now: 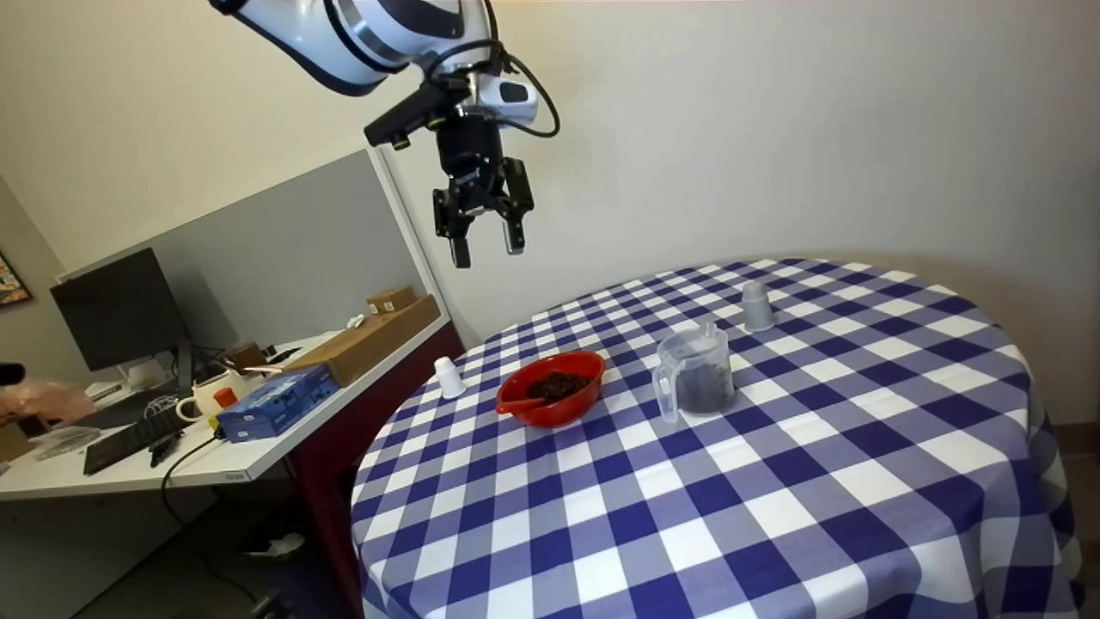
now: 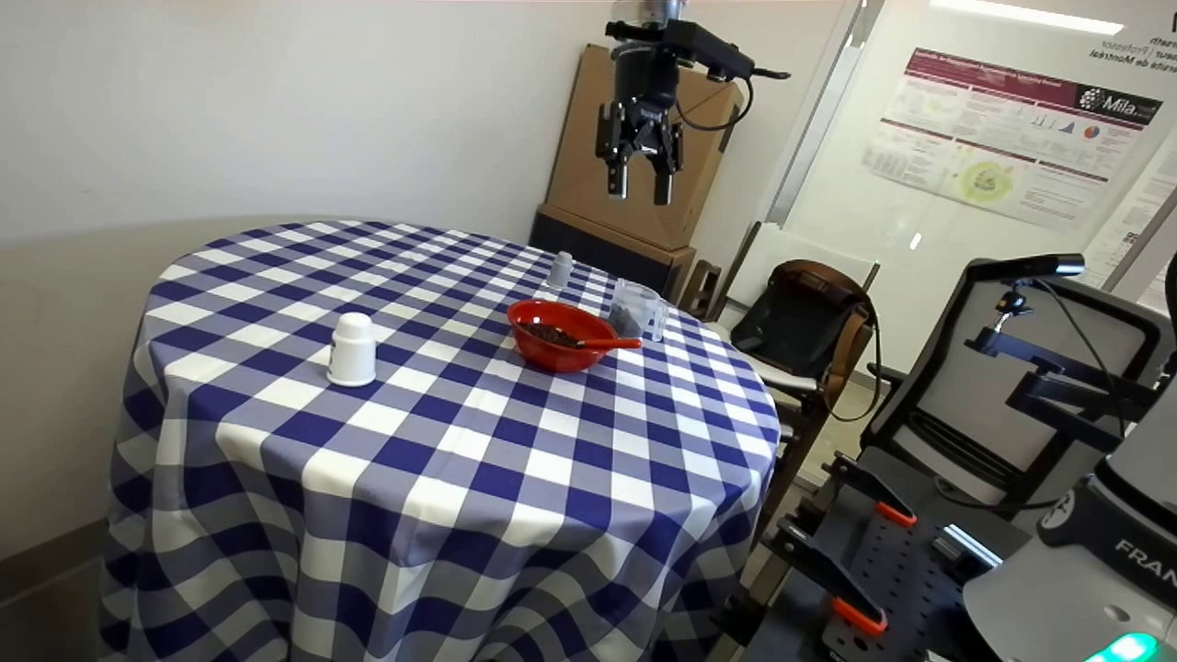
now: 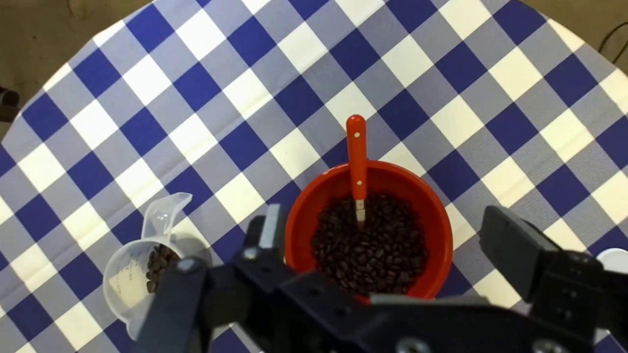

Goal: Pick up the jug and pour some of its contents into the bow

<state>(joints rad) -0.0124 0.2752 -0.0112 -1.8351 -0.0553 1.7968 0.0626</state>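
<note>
Left to right in an exterior view: a monitor on a white worktop; the fingers, spread wide in mid-air and holding nothing; a pale wall behind a round desk draped in blue-and-white check. Also in an exterior view: a cardboard box, a poster. On the desk stand a small white container, a red bowl of dark beans with a red-handled utensil, the jug, near the bowl, and a small grey container. The jug is upright and translucent, with a side handle and brown beans inside; the wrist view, partly blocked by the fingers, leaves its fill level uncertain.
</note>
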